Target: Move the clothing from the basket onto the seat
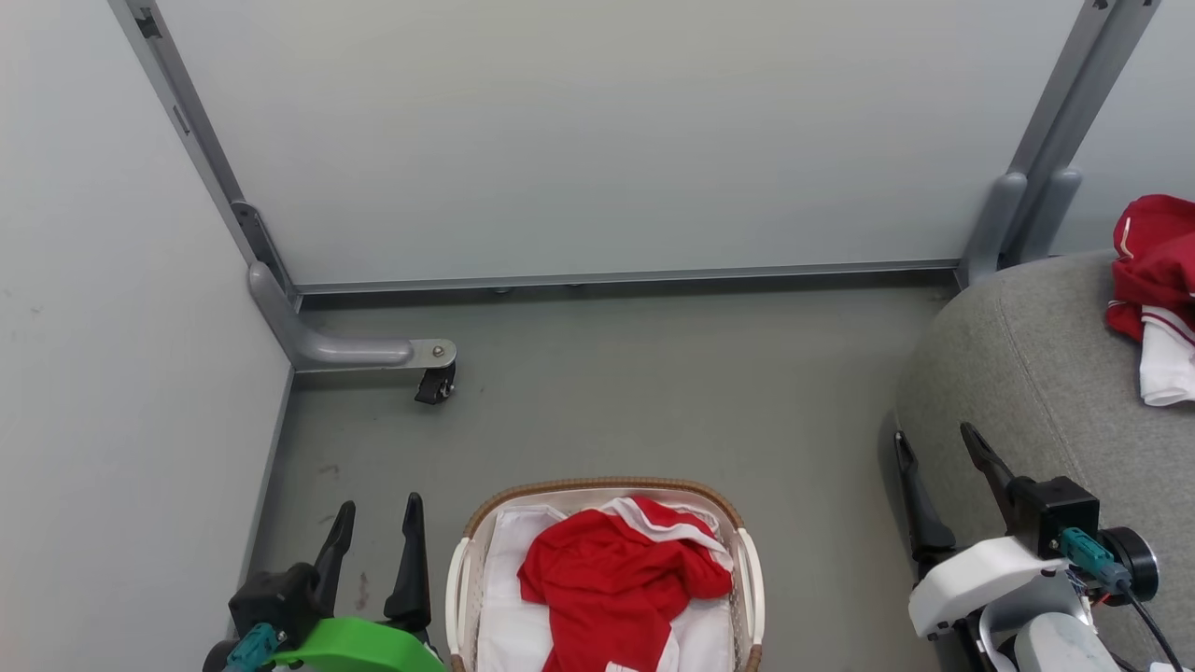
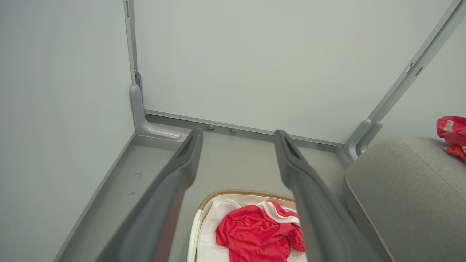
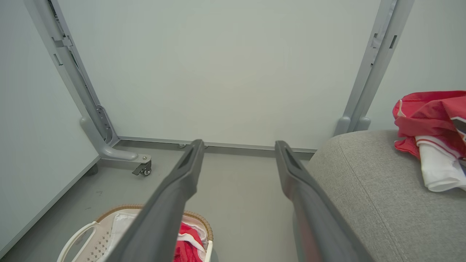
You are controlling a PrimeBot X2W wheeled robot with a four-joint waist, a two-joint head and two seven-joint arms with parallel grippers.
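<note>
Saw left hand (image 1: pixel 379 501) wide, empty, at 7 o'clock; right hand (image 1: pixel 932 432) likewise at 4. Found clothing (image 1: pixel 607 579) in basket (image 1: pixel 607 485) at 6, second pile (image 1: pixel 1153 271) on seat (image 1: pixel 1018 373) at 3.

Basket (image 1: pixel 745 560) on the floor (image 1: pixel 653 392), centre front, a garment (image 1: pixel 611 579) lying in it. Left end effector (image 1: pixel 379 504) just left of the basket. Seat (image 1: pixel 1027 373) to the right, right end effector (image 1: pixel 932 432) at its front edge, a second garment (image 1: pixel 1153 271) on top. Wall panel (image 1: pixel 597 140) behind.
</note>
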